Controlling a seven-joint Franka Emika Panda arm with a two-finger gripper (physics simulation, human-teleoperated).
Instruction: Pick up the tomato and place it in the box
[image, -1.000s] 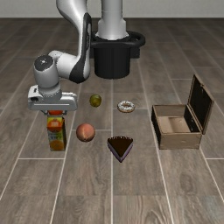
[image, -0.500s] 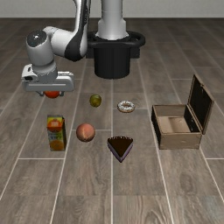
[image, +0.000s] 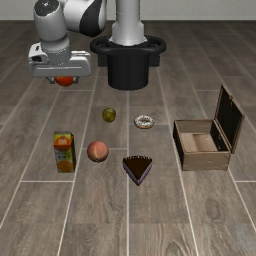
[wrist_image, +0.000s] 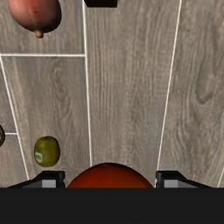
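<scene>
Between the fingers (wrist_image: 52, 179) of the end effector (image: 62, 73) hangs the round tomato (image: 65, 79).

One camera stands high in front of the robot, angled down over the whole wooden floor (image: 200, 220) around the green fruit (image: 109, 114). The other rides above the jaws, looking straight down from close. Both catch that green fruit (wrist_image: 46, 151) and the peach-coloured fruit (wrist_image: 35, 13) near it.
</scene>
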